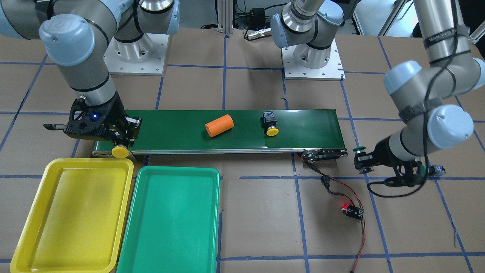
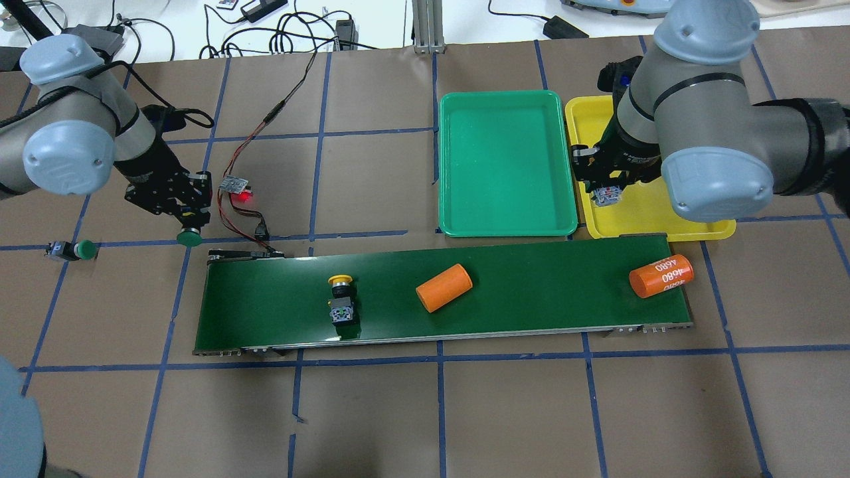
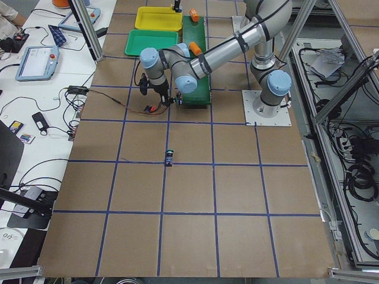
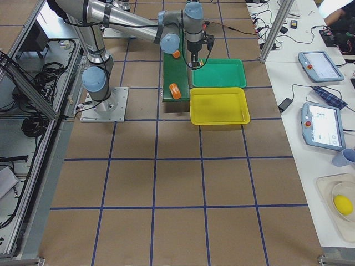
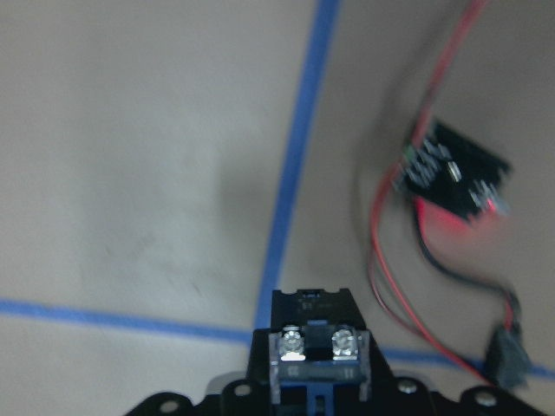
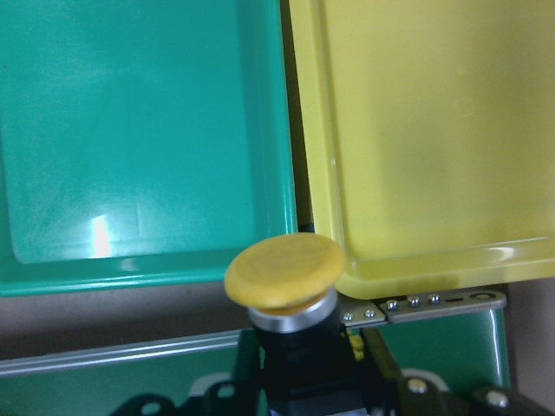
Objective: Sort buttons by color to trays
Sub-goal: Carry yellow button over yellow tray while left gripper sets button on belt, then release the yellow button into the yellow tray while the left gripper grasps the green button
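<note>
No button in either tray: yellow tray (image 1: 72, 216) sits partway along the table's edge nearest the front camera, green tray (image 1: 170, 220) just beside it. Right gripper (image 1: 122, 141) has its jaws clamped on a yellow button (image 1: 120, 152) by the black body, cap sideways, facing the front camera. It hangs at the yellow tray's belt-side rim, near the corner next to the green tray. The wrist view puts the cap roughly over the gap between the two rims, so it's not safely inside. Step in hand, I'd say: drop-off of the first yellow. The next move needs a short shift out over the yellow tray's floor, away from green, then lower and open. Releasing here risks clipping the rim or landing in green. Left gripper (image 1: 363, 158) is closed on a green button (image 1: 358, 149), above the table just off the belt's opposite end, near the wired board (image 1: 354, 211). That's well apart from the green tray, so it needs a set-down on the conveyor belt (image 1: 170, 129) or a long carry; can't tell which. Spare green button (image 2: 70, 250) lies on the table, further toward that end. On the belt: second yellow button (image 1: 269, 123) on its side mid-belt, orange cylinder (image 1: 219, 125) near it, second orange cylinder (image 2: 661, 275) at the tray end. Leave the cylinders.
</note>
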